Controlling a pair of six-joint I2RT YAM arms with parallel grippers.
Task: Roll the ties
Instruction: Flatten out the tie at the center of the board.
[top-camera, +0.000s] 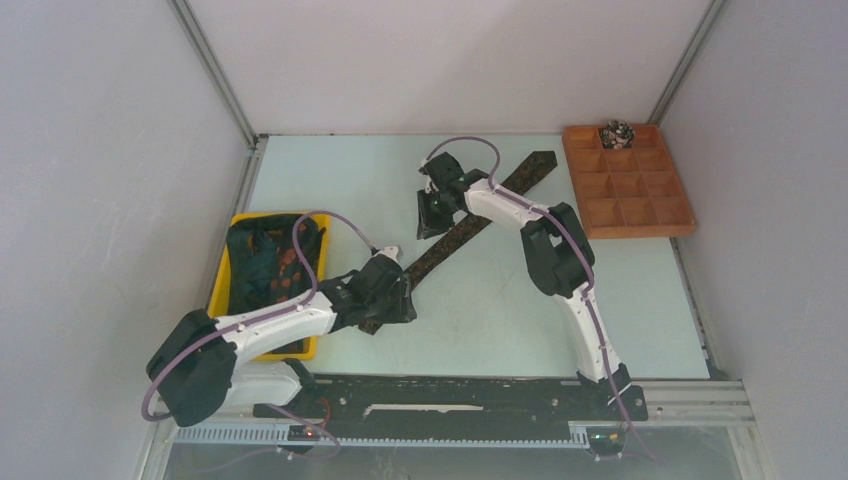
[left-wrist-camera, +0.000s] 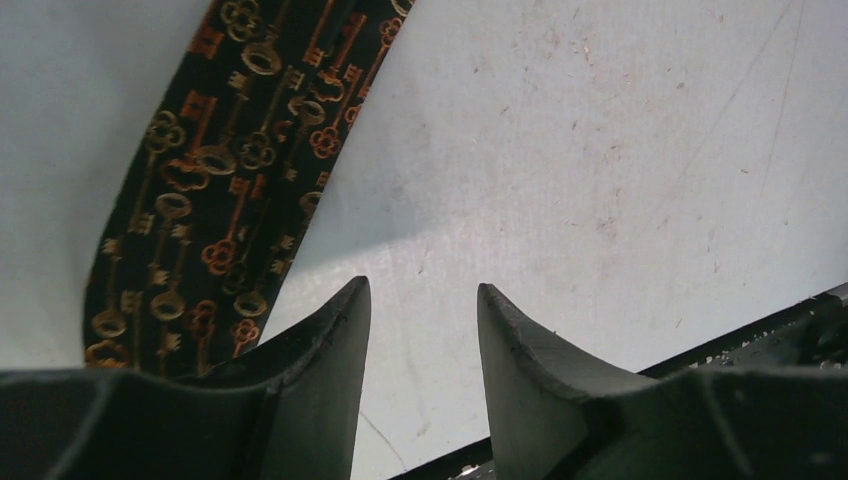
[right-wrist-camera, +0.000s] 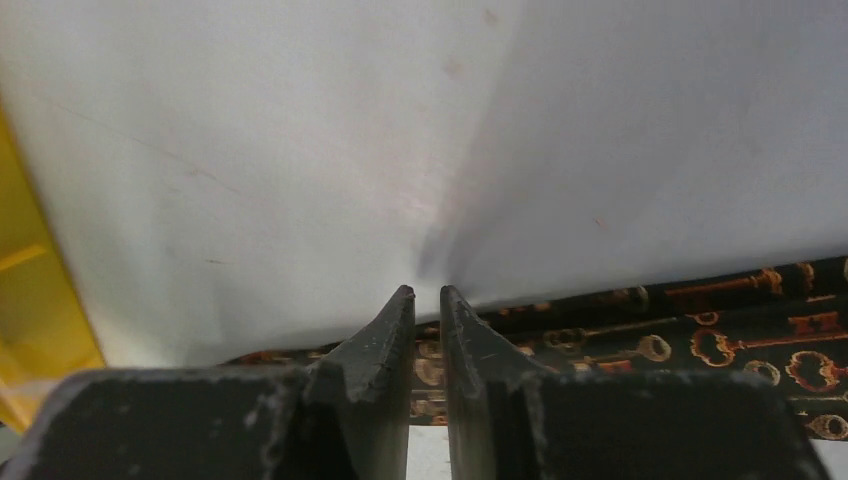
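A: Pale table (top-camera: 350, 180), bins?
B: Yellow bin (top-camera: 222, 275) L w/ loose ties (top-camera: 265, 265); wooden tray (top-camera: 640, 215) R, one coil (top-camera: 617, 132) in back-row cell.
A: Pincers?
B: L gripper (left-wrist-camera: 422, 290) half open, empty, beside flat tie (top-camera: 450, 245) lying diagonally mid-table. R gripper (right-wrist-camera: 421, 292) nearly closed at its edge; grip unclear.

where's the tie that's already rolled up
In the overhead view the rolled tie sits at the far right of the table, in a back-row compartment of the wooden tray.
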